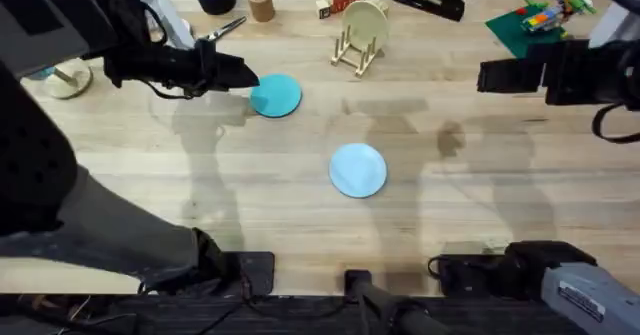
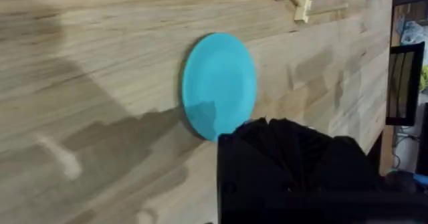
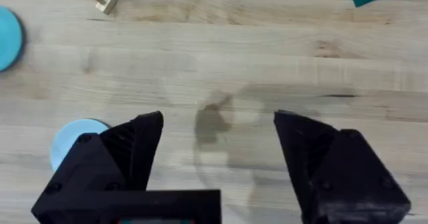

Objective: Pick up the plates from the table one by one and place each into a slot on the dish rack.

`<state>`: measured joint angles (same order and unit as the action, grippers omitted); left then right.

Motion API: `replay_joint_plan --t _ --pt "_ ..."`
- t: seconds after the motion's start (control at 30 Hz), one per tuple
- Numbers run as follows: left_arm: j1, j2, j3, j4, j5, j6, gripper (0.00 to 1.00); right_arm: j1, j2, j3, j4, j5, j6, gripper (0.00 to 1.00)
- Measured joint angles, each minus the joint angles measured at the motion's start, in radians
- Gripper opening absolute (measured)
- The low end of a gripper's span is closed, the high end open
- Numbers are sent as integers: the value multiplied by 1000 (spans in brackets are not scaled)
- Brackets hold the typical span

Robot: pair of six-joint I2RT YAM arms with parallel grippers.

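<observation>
While both plates lie flat on the table [image 1: 150, 185], the left gripper [image 1: 245, 75] hangs just above the teal plate [image 1: 276, 95], at that plate's left rim, toward the far left part of the tabletop; its fingers are together. Its wrist view shows the teal plate [image 2: 219, 85] just beyond its dark fingers. The pale blue plate [image 1: 357, 169] rests near the middle of the tabletop, well apart from both grippers. A dish rack [image 1: 357, 47] near the far edge holds a cream plate [image 1: 364, 20] upright. By the right edge, the right gripper [image 3: 217, 140] hovers over bare wood with its fingers spread wide.
</observation>
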<state>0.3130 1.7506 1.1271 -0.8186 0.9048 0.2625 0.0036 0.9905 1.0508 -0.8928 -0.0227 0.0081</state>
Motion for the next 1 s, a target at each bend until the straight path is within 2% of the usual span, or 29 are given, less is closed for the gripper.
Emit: replay_joint_plan --t 0.6,1.0 --pt "0 196 1 99 13 16 41 0 0 0 0 0 0 996" --pt "8 290 28 136 119 16 41 0 0 0 0 0 0 996"
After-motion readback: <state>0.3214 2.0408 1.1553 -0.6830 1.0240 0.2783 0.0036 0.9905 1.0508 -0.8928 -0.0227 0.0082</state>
